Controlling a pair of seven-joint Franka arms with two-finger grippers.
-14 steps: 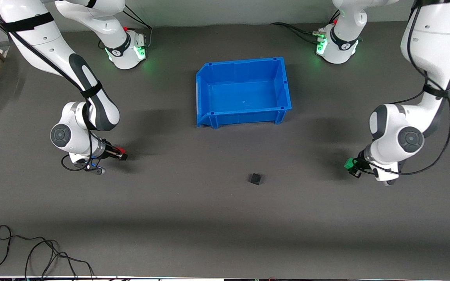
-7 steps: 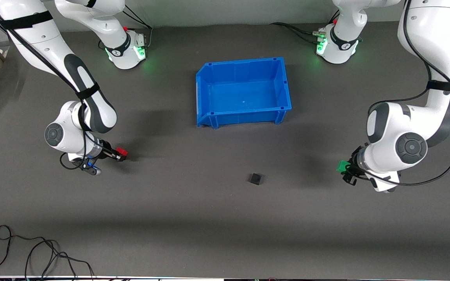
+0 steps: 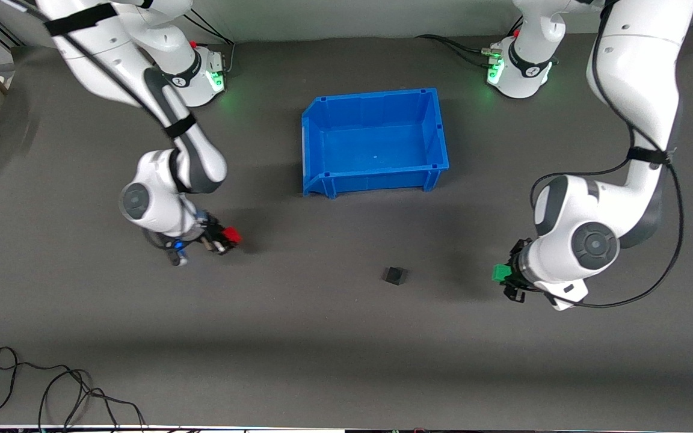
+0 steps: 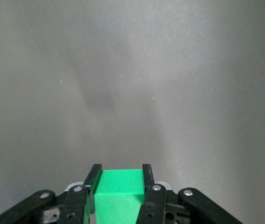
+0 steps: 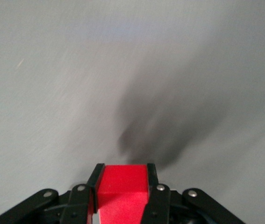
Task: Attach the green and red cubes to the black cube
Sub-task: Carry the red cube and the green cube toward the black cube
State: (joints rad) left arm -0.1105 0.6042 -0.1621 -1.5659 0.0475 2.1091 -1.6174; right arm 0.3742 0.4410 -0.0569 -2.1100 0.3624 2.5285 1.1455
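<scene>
The black cube [image 3: 394, 275] sits on the grey mat, nearer to the front camera than the blue bin. My left gripper [image 3: 503, 275] is shut on the green cube [image 3: 499, 273] above the mat toward the left arm's end; the green cube [image 4: 119, 189] shows between the fingers in the left wrist view. My right gripper [image 3: 226, 237] is shut on the red cube [image 3: 232, 234] above the mat toward the right arm's end; the red cube [image 5: 122, 186] shows clamped between the fingers in the right wrist view. The black cube lies between the two grippers, apart from both.
An empty blue bin [image 3: 315, 153] stands in the middle of the table, farther from the front camera than the black cube. Loose black cables [image 3: 52, 391] lie near the front edge at the right arm's end.
Both grippers have moved inward toward the black cube, each still holding its cube. The left arm moved the greater distance. The black cube has not moved.
</scene>
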